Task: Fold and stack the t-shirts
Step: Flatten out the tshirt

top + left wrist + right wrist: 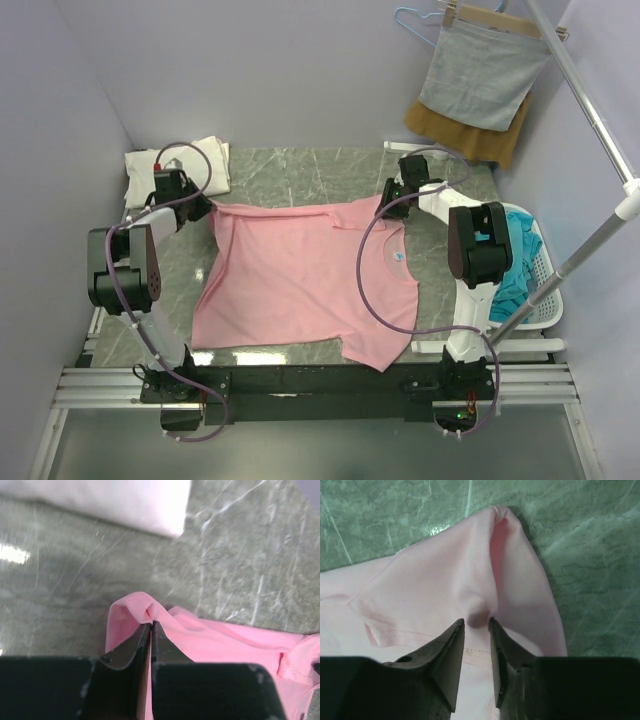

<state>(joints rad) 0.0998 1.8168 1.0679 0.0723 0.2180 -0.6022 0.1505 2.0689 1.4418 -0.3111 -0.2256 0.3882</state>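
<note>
Pink t-shirt spread flat on the table, left gripper jaws clamped tight on its far-left corner, right gripper jaws closing on a fold at its far-right corner (cream shirt folded far-left, teal shirts in basket at right).

The top camera sits high behind the robot, looking down and forward across the whole table. Each wrist camera rides just behind its own fingers, aimed along them, very near the pink t-shirt. Views from the left gripper and right gripper show tabletop beyond the fingertips; all three share that shirt.
</note>
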